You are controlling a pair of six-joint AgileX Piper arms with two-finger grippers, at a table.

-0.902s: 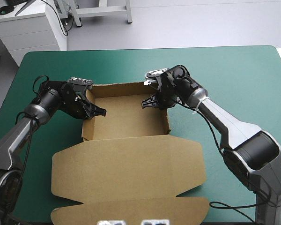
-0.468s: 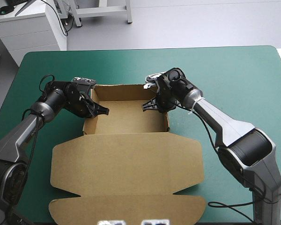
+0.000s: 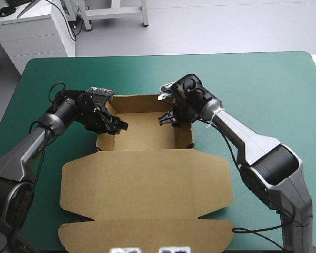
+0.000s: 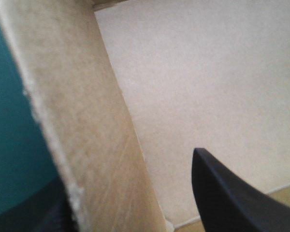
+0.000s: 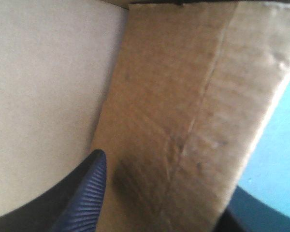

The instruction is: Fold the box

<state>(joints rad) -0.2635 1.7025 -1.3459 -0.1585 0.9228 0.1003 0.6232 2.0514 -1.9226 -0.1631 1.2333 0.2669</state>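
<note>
The brown box (image 3: 145, 134) stands as an open tray with its walls raised, and its lid (image 3: 147, 190) lies flat toward the table's near edge. My left gripper (image 3: 116, 125) straddles the tray's left wall (image 4: 82, 121), open, one black finger (image 4: 232, 198) inside and the other outside. My right gripper (image 3: 168, 117) straddles the right wall (image 5: 183, 106) the same way, open, with one finger (image 5: 87, 193) inside the tray. Neither gripper has hold of the board.
The teal-green cover (image 3: 263, 79) shows around the box on the far, left and right sides. The lid's outer flap (image 3: 147, 234) reaches close to the table's near edge.
Both grippers were shut on the tray's side walls earlier and now stand open around them. The left gripper has shifted slightly right along its wall.
</note>
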